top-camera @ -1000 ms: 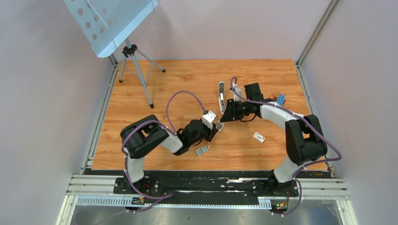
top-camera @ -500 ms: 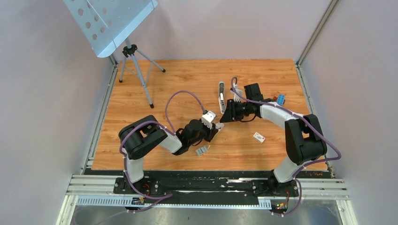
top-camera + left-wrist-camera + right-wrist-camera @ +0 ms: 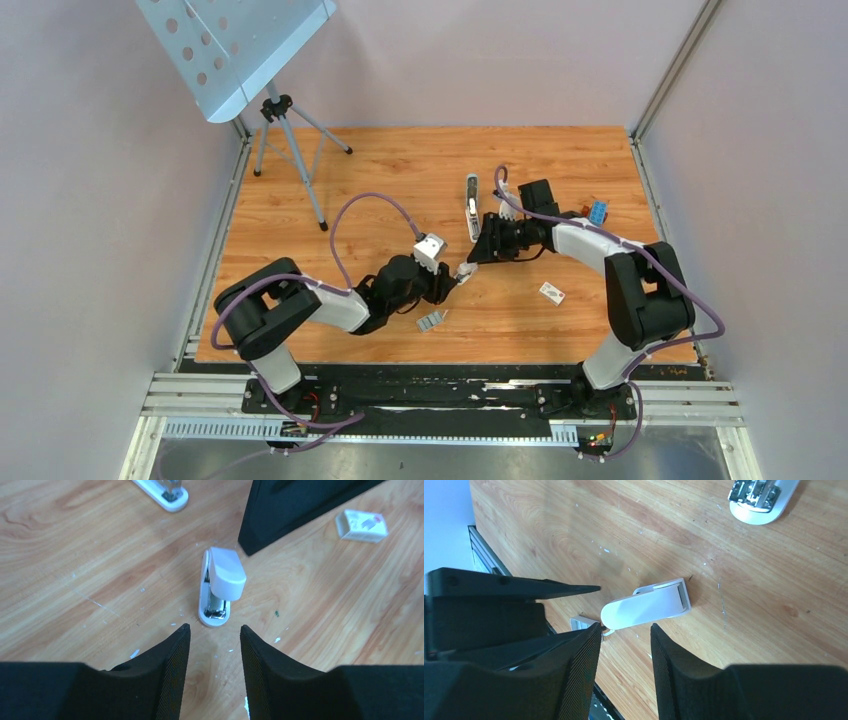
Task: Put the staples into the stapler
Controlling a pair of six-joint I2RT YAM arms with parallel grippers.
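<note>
Stapler (image 3: 220, 582) lies near the middle of the table (image 3: 75, 570), right between the two gripper tips, and nothing holds it. The left gripper (image 3: 214, 630) has its jaws apart with only bare wood between them, just short of the stapler's near end. The right gripper (image 3: 625, 630) stands apart and empty too, its fingers close beside the rounded nose.

I judge that the step in hand is to open the stapler so that the channel is free. To do it well, one gripper should pinch the white base low and flat. The other should lift the top slowly, because the thing looks light and may slide or tip on the smooth wood (both arms are crowded here, so small moves are safer). The staples (image 3: 431, 320) lie apart, close beside the left forearm, and their turn comes after.

The stapler is short and stubby, with a pale rounded top over a white base. The top seems a little raised, and bright metal shows under it at the end facing the left gripper. Farther back lies a longer stapler (image 3: 472, 205), opened as it seems, and to the right a small box (image 3: 552, 292).
</note>
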